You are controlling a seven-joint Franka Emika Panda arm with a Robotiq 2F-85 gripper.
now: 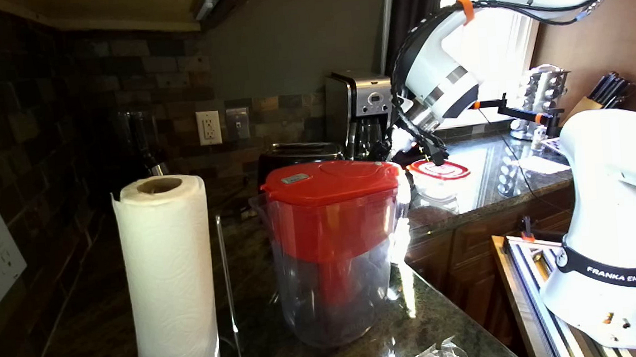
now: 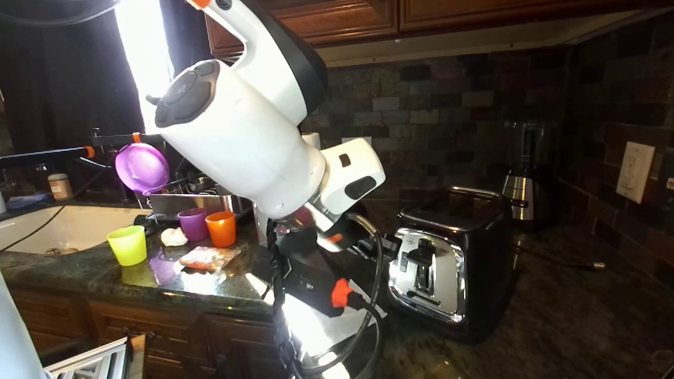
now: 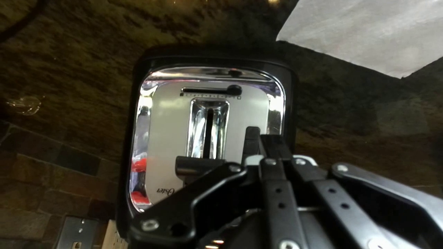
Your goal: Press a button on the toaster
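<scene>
The toaster is black with a shiny metal front. It stands on the dark counter in an exterior view (image 2: 487,268) and fills the middle of the wrist view (image 3: 169,124). In an exterior view only its top (image 1: 299,153) shows behind the red-lidded container. Its front has a black lever (image 3: 199,165), a slider knob (image 3: 234,90) and a dark strip of buttons (image 3: 252,138). My gripper (image 3: 276,138) is shut and empty, its fingertips together just beside the button strip. Whether they touch the front is unclear. The gripper (image 2: 390,245) is at the toaster's front, partly hidden by the wrist.
The clear red-lidded container (image 1: 336,239) and paper-towel roll (image 1: 171,284) stand on the counter. A coffee maker (image 1: 371,93) stands near the arm. A white sheet (image 3: 367,31) lies by the toaster. A blender (image 2: 518,189) stands behind it. Cups (image 2: 128,246) stand near the sink.
</scene>
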